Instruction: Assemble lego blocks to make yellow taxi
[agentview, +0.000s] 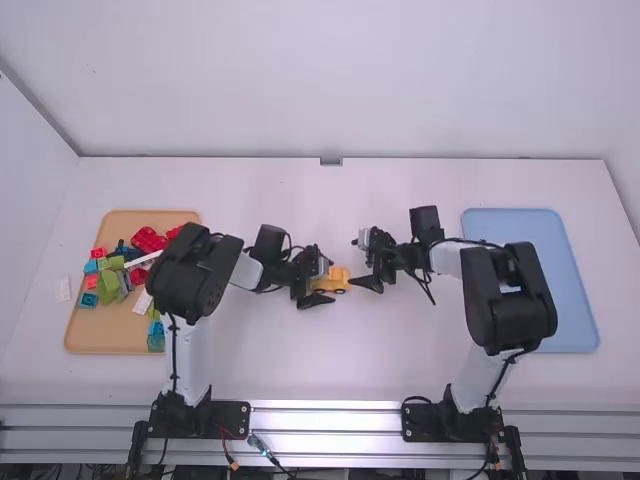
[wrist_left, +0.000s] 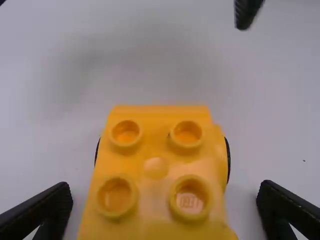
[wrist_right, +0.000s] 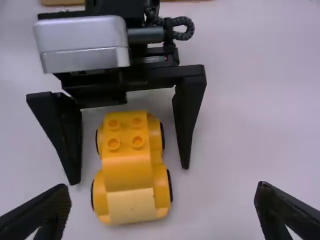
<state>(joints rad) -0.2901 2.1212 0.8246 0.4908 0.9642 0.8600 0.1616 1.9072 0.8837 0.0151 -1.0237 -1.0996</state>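
1. The yellow car (wrist_right: 127, 170) stands upright on its wheels near the middle of the table, four studs bare on top and its sloped end toward three o'clock, taking twelve as away from the arm bases
2. The left gripper (wrist_right: 130, 174) comes in from nine o'clock, jaws apart around the car, with space on both sides; closing off-centre could let one finger hit first and twist or roll the car
3. The right gripper (agentview: 366, 265) waits just beside the car toward two o'clock, jaws apart on nothing; if both grippers close in together, their fingers could knock, as they sit so near each other
4. If a piece is still due on those studs, pressing down without a steady hold could send the wheels rolling and seat it crooked
5. At nine o'clock, well apart, a tan tray (agentview: 95, 340) holds loose coloured blocks (agentview: 118, 283); at three lies a blue tray (agentview: 572, 310)
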